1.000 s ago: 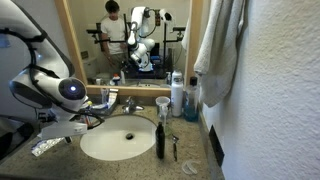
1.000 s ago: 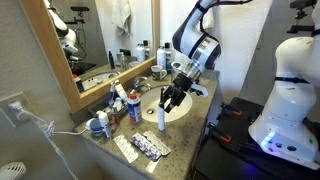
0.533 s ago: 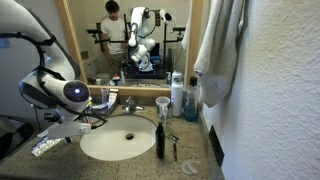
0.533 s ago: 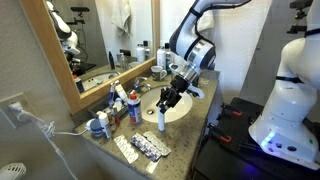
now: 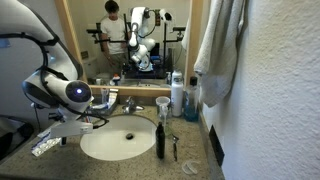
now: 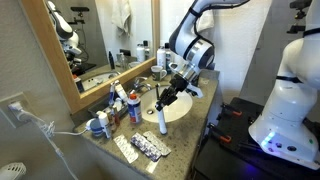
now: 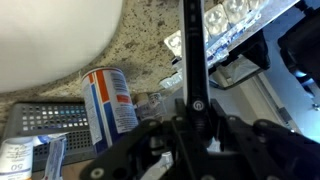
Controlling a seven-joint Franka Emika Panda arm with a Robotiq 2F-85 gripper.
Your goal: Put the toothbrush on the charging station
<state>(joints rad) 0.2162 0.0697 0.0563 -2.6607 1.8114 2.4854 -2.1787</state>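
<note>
One gripper is at work. Its fingers are closed on the toothbrush, holding the black stick partway along its length. In the wrist view the handle runs straight out from between the fingers toward the top of the picture, over the speckled counter. Its free end passes out of that view.

The charging station stands on the counter to the left of the sink, as seen in an exterior view. It lies well to the left of the gripper, beyond the bottles. The brush tip does not touch the station. The brush's long axis appears to run from the gripper down toward the counter, nearly upright. In this inspector's judgement, the coming move depends on keeping that axis near vertical over the stand and then lowering it.

Surroundings:
- A striped bottle stands on the counter just left of the brush in the wrist view, close to the fingers.
- Blister packs lie nearer than the station and somewhat right, apart from it.
- A cluster of tubes and bottles stands toward the mirror, right of the station.
- A dark pump bottle stands at the right of the sink, well apart from the gripper.

The striped bottle and the cluster are the nearest hazards, should the brush swing left.
</note>
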